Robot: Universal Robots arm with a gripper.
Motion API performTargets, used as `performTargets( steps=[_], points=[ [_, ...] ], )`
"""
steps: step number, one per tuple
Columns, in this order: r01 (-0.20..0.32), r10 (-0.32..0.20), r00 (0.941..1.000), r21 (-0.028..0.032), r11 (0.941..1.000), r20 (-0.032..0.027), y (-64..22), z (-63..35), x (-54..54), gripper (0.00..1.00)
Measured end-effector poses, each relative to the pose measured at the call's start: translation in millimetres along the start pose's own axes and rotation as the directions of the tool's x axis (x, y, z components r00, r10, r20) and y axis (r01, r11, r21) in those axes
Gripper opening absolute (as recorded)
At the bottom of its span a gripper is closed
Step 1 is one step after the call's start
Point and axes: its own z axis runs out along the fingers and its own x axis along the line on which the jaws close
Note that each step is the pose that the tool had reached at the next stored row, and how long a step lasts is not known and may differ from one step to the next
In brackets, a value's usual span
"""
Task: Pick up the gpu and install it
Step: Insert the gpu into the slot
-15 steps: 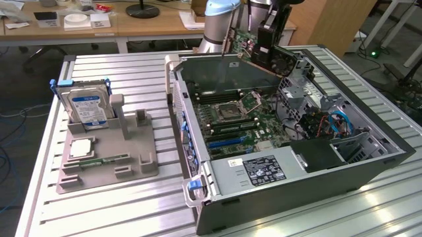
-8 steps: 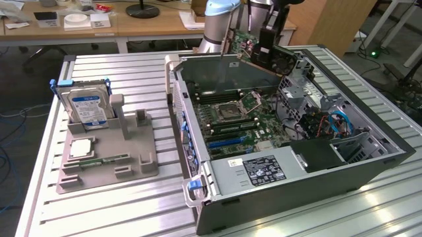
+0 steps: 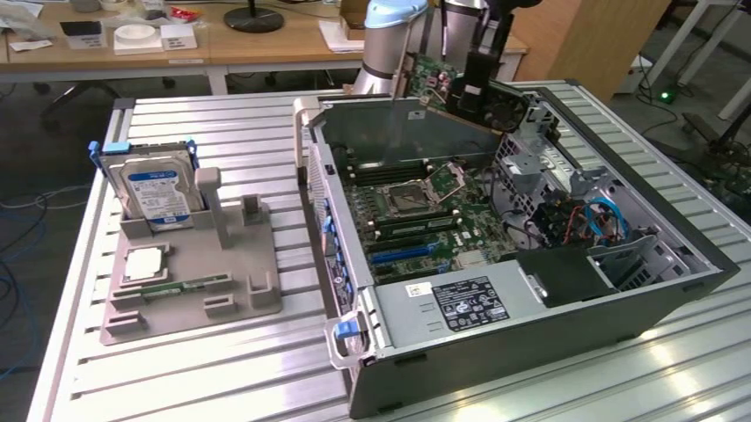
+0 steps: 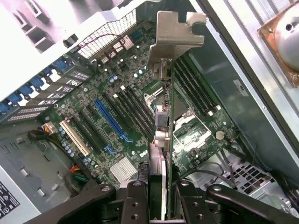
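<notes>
we see the gripper (image 4: 159,189) pinching the gpu (image 4: 161,122) by its board edge, hanging over the open computer case (image 3: 505,352). we judge the gpu light, stiff and fragile, best gripped on its bare edges.

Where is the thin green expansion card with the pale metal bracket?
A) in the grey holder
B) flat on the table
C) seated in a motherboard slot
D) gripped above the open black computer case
D: the gripper clamps the green expansion card edge-on over the motherboard.
</notes>
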Motion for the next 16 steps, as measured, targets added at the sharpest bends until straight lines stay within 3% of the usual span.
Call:
performTargets(
  steps=[8, 16],
  points=[
    [0.081, -0.081, 0.9967, -0.0022, 0.9967, 0.0006, 0.0, 0.0, 0.0, 0.27],
    [0.159, -0.159, 0.9873, -0.0044, 0.9873, 0.0014, 0.0, 0.0, 0.0, 0.27]
  ],
)
